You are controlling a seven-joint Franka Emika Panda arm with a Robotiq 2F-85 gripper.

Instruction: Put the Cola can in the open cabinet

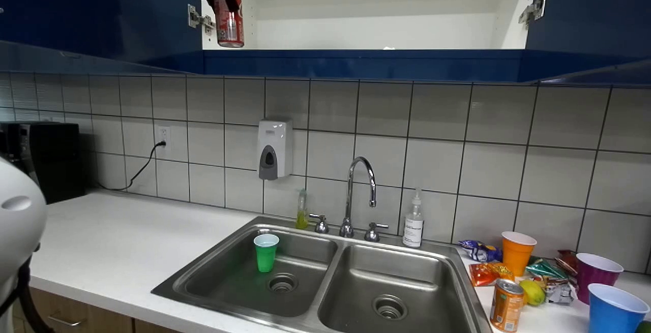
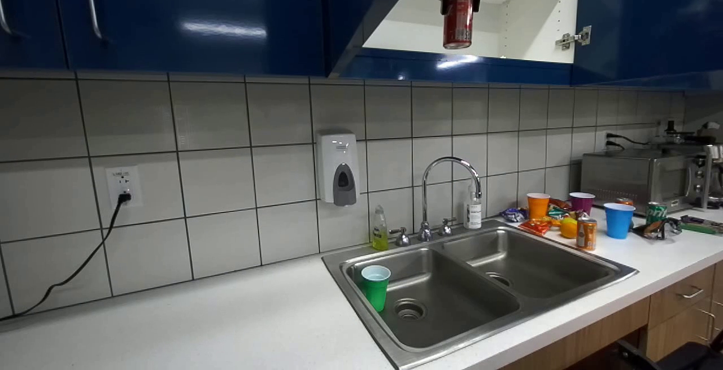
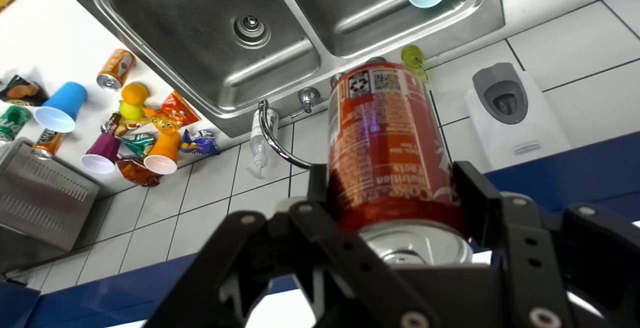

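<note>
The Cola can (image 1: 230,27) is a red can. My gripper (image 1: 225,1) is shut on its upper part and holds it high, in front of the open cabinet (image 1: 376,15). In an exterior view the can (image 2: 458,25) hangs nearly upright, its base just above the cabinet's dark blue lower edge in the picture; the cabinet (image 2: 534,25) has a white interior. The gripper (image 2: 460,1) has a finger on each side of the can. In the wrist view the can (image 3: 387,137) sits between both fingers of the gripper (image 3: 390,178), its silver top towards the palm.
Dark blue doors with hinges flank the cabinet (image 1: 91,12). Below are a steel double sink (image 1: 325,292) with a green cup (image 1: 266,254), a faucet (image 1: 350,190) and a soap dispenser (image 1: 275,147). Cups, snack bags and an orange can (image 1: 506,305) stand on the right counter.
</note>
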